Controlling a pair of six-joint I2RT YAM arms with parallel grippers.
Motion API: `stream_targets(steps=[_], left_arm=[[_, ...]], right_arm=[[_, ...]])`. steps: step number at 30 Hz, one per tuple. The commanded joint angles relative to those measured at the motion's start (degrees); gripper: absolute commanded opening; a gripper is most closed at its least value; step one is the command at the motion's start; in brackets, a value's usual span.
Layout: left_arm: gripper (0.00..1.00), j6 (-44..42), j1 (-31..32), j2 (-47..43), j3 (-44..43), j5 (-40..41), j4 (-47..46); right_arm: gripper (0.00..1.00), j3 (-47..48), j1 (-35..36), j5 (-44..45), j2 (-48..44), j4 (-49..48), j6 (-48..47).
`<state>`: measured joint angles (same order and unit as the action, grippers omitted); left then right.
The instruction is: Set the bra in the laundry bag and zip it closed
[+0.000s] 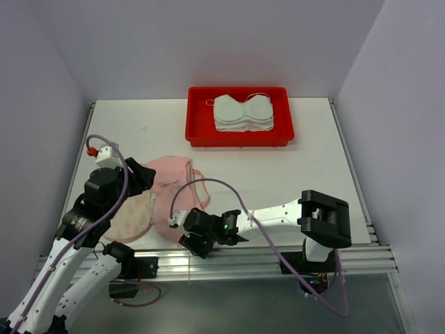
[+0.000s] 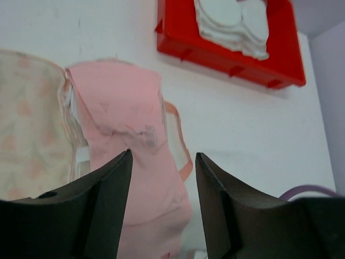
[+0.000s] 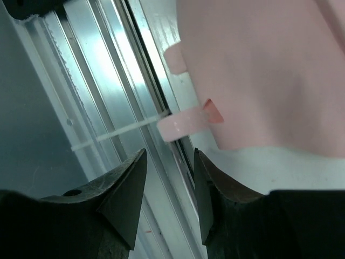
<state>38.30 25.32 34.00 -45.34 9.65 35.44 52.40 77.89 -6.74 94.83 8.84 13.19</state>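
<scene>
Seemingly the insertion step: the bra lies touching the laundry bag, not inside. Both left fingers and right fingers stand part-open, empty. The next move likely calls for gripping the bra.

From above, the left arm covers much of the bag. In the left wrist view the bag runs off the edge left of the jaws. The bra has its lower end hidden behind them, and the tray ahead is cut off. Beyond the right jaws the bra is blurred and cropped.
</scene>
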Motion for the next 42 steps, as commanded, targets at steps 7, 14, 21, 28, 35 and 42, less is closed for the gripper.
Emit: stream_targets(steps=[7,14,21,28,35,42], left_arm=[[0.57,-2.44,0.08,-2.45,-1.24,6.35,-8.55],[0.57,-4.29,-0.01,-3.23,-2.38,9.24,-8.63],[0.57,-5.34,0.08,-3.85,-2.65,11.18,-9.51],[0.57,-5.26,0.08,-3.06,-1.68,10.13,-10.83],[0.57,-5.61,0.08,-2.88,-1.33,10.30,-11.45],[0.57,-6.13,0.08,-3.59,-1.50,11.09,-11.36]], right_arm=[[0.48,7.88,4.38,8.50,3.34,4.95,-5.45],[0.52,11.66,5.26,11.13,7.99,6.97,-6.16],[0.51,11.85,5.43,14.91,10.29,8.30,-5.72],[0.22,11.14,5.52,15.62,11.35,7.59,-4.58],[0.00,10.53,5.61,19.39,6.61,7.07,-4.49],[0.00,12.89,5.08,22.65,1.23,5.92,-7.29]])
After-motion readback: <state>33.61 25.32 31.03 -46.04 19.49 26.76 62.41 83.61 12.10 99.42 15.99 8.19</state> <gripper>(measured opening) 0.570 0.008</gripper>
